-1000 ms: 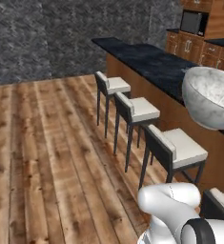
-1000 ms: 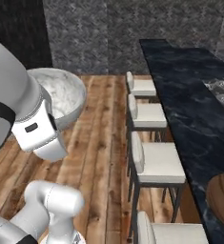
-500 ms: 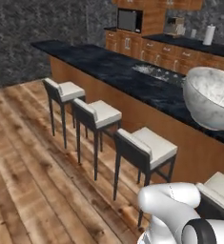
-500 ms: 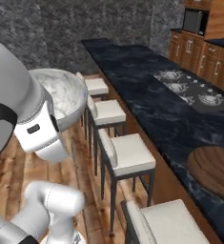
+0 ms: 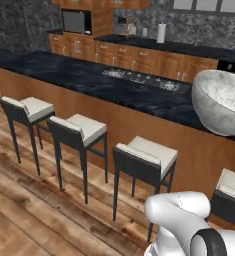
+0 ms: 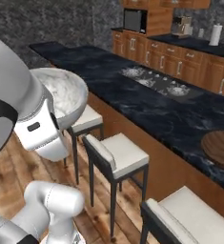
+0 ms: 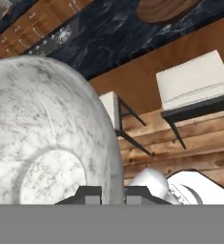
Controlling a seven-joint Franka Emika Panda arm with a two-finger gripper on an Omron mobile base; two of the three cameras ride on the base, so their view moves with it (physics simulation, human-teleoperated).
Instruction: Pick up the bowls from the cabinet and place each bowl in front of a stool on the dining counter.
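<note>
My gripper (image 7: 112, 196) is shut on the rim of the grey-white marbled bowl (image 7: 42, 128), one fingertip (image 7: 87, 195) inside the wall and the other outside. The bowl hangs in the air at the right edge of the left base view (image 5: 221, 100) and behind my arm in the right base view (image 6: 61, 93), short of the dining counter (image 6: 132, 100). The dark brown wooden bowl (image 6: 220, 148) rests on the black counter top, above a white-seated stool (image 6: 189, 221); it also shows in the hand view (image 7: 166, 9). The cabinet is behind the counter.
A row of white-seated stools (image 5: 81, 127) (image 5: 146, 155) stands along the dining counter's wooden front (image 5: 89, 107). A stove top (image 6: 154, 81) is set into the counter. Behind it run drawer cabinets, a microwave (image 5: 76, 21) and a paper roll (image 5: 161, 32). Wooden floor lies at the left.
Both base views have swung, so the counter and stools now stand broader and closer across the picture. The marbled bowl stays in the gripper at the same spot in each view.
</note>
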